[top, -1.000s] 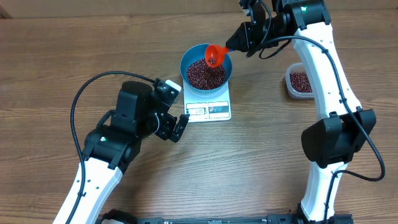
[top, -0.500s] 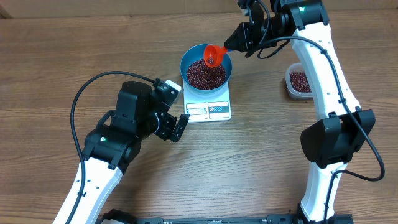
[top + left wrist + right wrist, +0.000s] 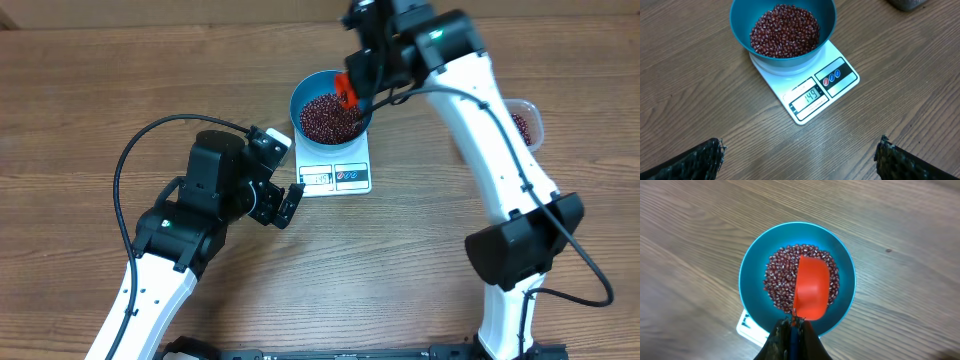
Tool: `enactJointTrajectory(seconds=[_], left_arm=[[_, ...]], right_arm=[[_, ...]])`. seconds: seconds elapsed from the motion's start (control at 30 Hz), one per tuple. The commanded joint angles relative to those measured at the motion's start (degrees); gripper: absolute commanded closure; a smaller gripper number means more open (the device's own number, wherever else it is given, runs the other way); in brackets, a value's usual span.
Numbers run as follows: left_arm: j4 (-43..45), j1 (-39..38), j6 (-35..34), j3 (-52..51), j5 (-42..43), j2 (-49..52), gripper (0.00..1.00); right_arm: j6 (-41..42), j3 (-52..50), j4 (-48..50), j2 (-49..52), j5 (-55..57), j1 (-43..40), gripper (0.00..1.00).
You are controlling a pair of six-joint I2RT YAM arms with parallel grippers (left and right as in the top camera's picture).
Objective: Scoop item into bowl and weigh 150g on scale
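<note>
jaws of the left gripper (image 3: 799, 150) stand wide apart, holding nothing, high over the counter (image 3: 700, 100). ahead of it and slightly to its right sits the scale (image 3: 785, 85), its display reading 149. the bowl (image 3: 740, 30) rests on the scale's far half, with the beans (image 3: 785, 30) heaped inside. over that heap, just beyond the right gripper (image 3: 791, 332), hangs an orange scoop (image 3: 811, 287); this gripper is clamped together on its handle. well apart from that gripper, a clear tub (image 3: 533, 112) peeks out from behind the arm.
</note>
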Motion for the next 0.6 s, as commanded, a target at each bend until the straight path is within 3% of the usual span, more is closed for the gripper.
enactJointTrajectory(seconds=[0.0,0.2,0.57], left_arm=[[0.0,-0.1,-0.5,1.3,-0.4,-0.1,0.00],[0.0,-0.1,-0.5,1.3,-0.4,-0.1,0.01],[0.0,-0.1,-0.5,1.3,-0.4,-0.1,0.00]], right_arm=[[-0.4,2.0,0.5,-2.3,14.6,3.4,0.96],[-0.4,2.0,1.0,-2.3,11.4,3.8,0.96],[-0.4,2.0,0.9,-2.3,-10.6,-4.0,0.96]])
